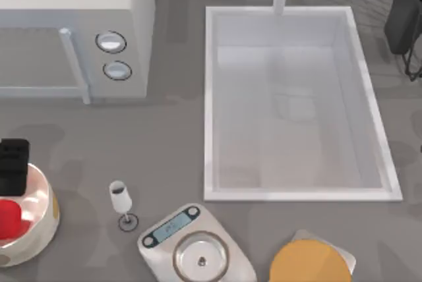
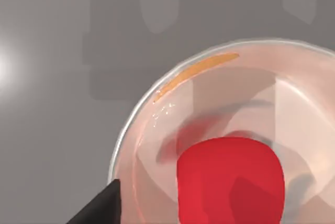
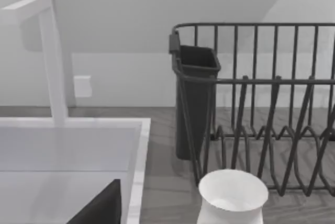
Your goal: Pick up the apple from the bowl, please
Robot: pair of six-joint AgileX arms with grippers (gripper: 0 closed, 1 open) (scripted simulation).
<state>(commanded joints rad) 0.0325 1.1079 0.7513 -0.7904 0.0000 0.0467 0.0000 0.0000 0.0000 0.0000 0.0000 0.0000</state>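
Note:
The bright-red apple [image 1: 9, 219] lies inside the cream-white bowl [image 1: 43, 226] at the table's front left edge. In the left wrist view the apple [image 2: 230, 179] rests on the glossy pale inside of the bowl [image 2: 157, 124], a little off its middle. My left gripper [image 1: 13, 167] hovers over the bowl's far rim, open and holding nothing. One of its dark fingertips [image 2: 102, 208] shows beside the bowl's rim, clear of the apple. My right arm [image 1: 402, 12] is held at the right side, facing the back right corner, and its fingertip [image 3: 102, 205] shows over the sink, open.
A microwave [image 1: 72, 31] fills the back left. A large sink [image 1: 297, 104] with a faucet [image 3: 52, 56] takes up the middle right. A wine glass [image 1: 120, 199], a kitchen scale [image 1: 194, 246] and an orange disc [image 1: 310, 262] stand along the front. A dish rack [image 3: 261, 103] and a white cup [image 3: 230, 198] are at the back right.

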